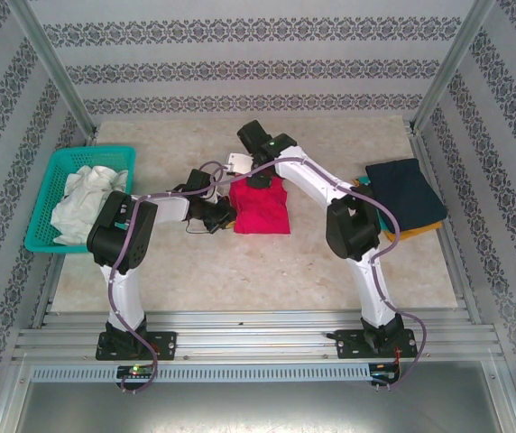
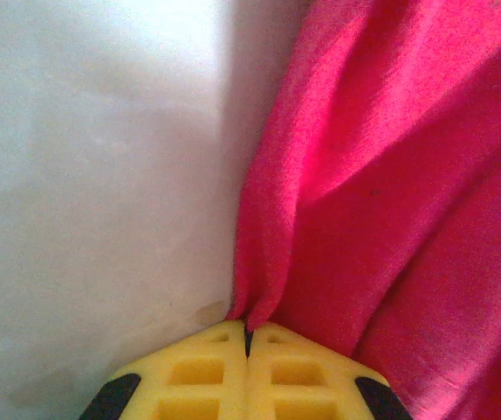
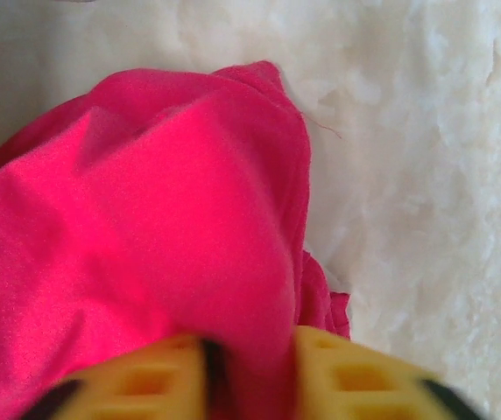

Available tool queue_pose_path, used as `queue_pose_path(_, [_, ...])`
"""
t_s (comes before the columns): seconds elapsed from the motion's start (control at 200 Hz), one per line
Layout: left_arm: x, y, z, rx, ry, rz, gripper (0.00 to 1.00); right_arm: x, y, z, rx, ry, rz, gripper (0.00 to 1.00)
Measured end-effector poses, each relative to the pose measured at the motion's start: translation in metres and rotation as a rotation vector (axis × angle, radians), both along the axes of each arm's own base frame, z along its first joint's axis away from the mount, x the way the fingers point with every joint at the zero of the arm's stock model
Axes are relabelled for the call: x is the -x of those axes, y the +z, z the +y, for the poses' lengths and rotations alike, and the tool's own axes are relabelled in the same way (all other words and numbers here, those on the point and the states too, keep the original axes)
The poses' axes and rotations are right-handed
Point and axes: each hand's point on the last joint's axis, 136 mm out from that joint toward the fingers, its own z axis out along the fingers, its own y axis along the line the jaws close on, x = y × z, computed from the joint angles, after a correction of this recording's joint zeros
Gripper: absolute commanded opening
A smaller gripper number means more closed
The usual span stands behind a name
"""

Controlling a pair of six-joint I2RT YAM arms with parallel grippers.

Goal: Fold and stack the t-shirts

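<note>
A crimson-pink t-shirt lies bunched in the middle of the table. My left gripper sits at its left edge, shut on a pinch of the pink cloth, with the yellow fingertips pressed together. At the shirt's far edge my right gripper hangs with its jaws apart, and a fold of pink cloth bulges between the fingers. At the right edge of the table a folded navy blue t-shirt lies on a yellow-orange one.
A teal mesh basket at the left holds a crumpled white cloth. Pale marbled tabletop stretches between the arms and the near rail. Patterned walls and metal posts close in the back and both sides.
</note>
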Motion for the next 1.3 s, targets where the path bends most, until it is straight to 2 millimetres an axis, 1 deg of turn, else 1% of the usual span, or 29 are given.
queue_pose_path(0.07, [0.001,0.000,0.003,-0.008,0.004,0.003,0.00,-0.006,0.003,0.002,-0.018,-0.030,-0.021,0.74])
queue_pose_path(0.145, [0.003,0.000,0.006,-0.017,0.011,0.006,0.00,-0.014,0.009,0.004,-0.057,-0.063,-0.055,0.78])
queue_pose_path(0.185, [0.005,0.000,0.007,-0.023,0.014,0.008,0.02,-0.016,0.012,0.003,-0.079,-0.087,-0.067,0.82])
queue_pose_path(0.28, [0.009,0.001,0.012,-0.042,0.022,0.011,0.09,-0.018,0.024,-0.007,-0.145,-0.170,-0.090,0.85])
queue_pose_path(0.375, [0.017,0.000,0.021,-0.074,0.037,0.020,0.20,-0.015,0.043,-0.026,-0.228,-0.287,-0.104,0.90])
queue_pose_path(0.465, [0.025,0.006,0.030,-0.118,0.048,0.013,0.37,-0.011,0.063,-0.043,-0.333,-0.415,-0.104,0.93])
queue_pose_path(0.545, [0.034,0.013,0.042,-0.173,0.070,0.012,0.51,-0.004,0.072,-0.056,-0.425,-0.540,-0.081,0.95])
queue_pose_path(0.599, [0.037,0.020,0.049,-0.209,0.084,0.002,0.60,0.000,0.071,-0.064,-0.480,-0.619,-0.050,0.95])
queue_pose_path(0.639, [0.038,0.028,0.054,-0.229,0.096,-0.012,0.69,0.003,0.067,-0.067,-0.524,-0.683,-0.015,0.94])
queue_pose_path(0.654, [0.037,0.031,0.055,-0.234,0.103,-0.017,0.71,0.004,0.064,-0.069,-0.538,-0.704,0.000,0.94])
queue_pose_path(0.674, [0.037,0.034,0.055,-0.241,0.100,-0.029,0.76,0.006,0.059,-0.070,-0.560,-0.736,0.025,0.94])
queue_pose_path(0.759, [0.029,0.053,0.055,-0.264,0.119,-0.072,0.82,0.019,0.033,-0.073,-0.606,-0.838,0.132,0.93])
queue_pose_path(0.809, [0.020,0.064,0.049,-0.261,0.118,-0.105,0.83,0.027,0.017,-0.073,-0.622,-0.888,0.198,0.92])
queue_pose_path(0.864, [0.013,0.073,0.039,-0.249,0.116,-0.130,0.83,0.034,0.005,-0.071,-0.640,-0.934,0.262,0.92])
queue_pose_path(0.919, [0.005,0.079,0.030,-0.238,0.115,-0.142,0.83,0.038,-0.003,-0.068,-0.661,-0.966,0.312,0.92])
queue_pose_path(0.959, [0.001,0.080,0.024,-0.233,0.112,-0.143,0.83,0.040,-0.006,-0.065,-0.679,-0.983,0.341,0.92])
queue_pose_path(1.029, [-0.006,0.072,0.018,-0.235,0.113,-0.123,0.83,0.040,-0.007,-0.061,-0.712,-1.007,0.378,0.92])
queue_pose_path(1.119, [-0.009,0.056,0.015,-0.251,0.111,-0.087,0.77,0.038,-0.011,-0.057,-0.747,-1.037,0.427,0.91])
queue_pose_path(1.214, [-0.009,0.038,0.015,-0.268,0.107,-0.047,0.66,0.036,-0.023,-0.058,-0.762,-1.077,0.481,0.91])
queue_pose_path(1.299, [-0.007,0.030,0.015,-0.273,0.106,-0.023,0.57,0.036,-0.038,-0.060,-0.760,-1.114,0.533,0.91])
